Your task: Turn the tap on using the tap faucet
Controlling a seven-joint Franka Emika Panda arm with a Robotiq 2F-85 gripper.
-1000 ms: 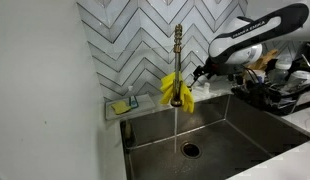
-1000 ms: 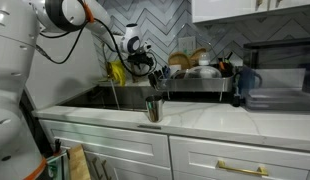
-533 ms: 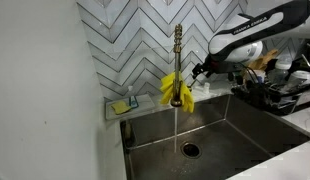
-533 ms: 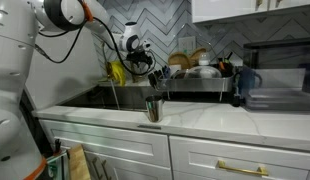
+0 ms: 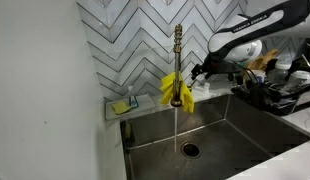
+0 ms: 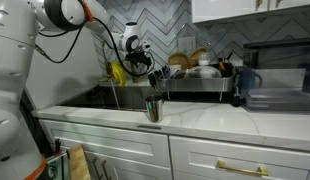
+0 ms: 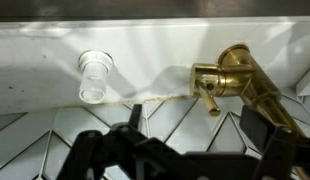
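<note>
Closest in, the sink (image 5: pixel 235 125), and look at that: a thin pale line (image 5: pixel 175 125) drops straight to the drain (image 5: pixel 188 150), and to me that reads as running water. Follow it up and there's the tap (image 5: pixel 177 50), upright at the sink's back rim, with yellow rubber gloves draped round its lower neck. Just beside the tap, on the dish rack (image 5: pixel 275 95) side, hovers the hand (image 5: pixel 200 72). In the wrist view its dark fingers (image 7: pixel 257 125) stand apart with nothing between them. The brass handle (image 7: pixel 233 75) sits just beyond, untouched as far as I can tell. Behind the tap, herringbone tiles (image 5: pixel 135 40). My call: the turning step looks done and the water's on. The next move calls for backing the hand away from the tap cleanly, without knocking the handle or snagging the gloves.
</note>
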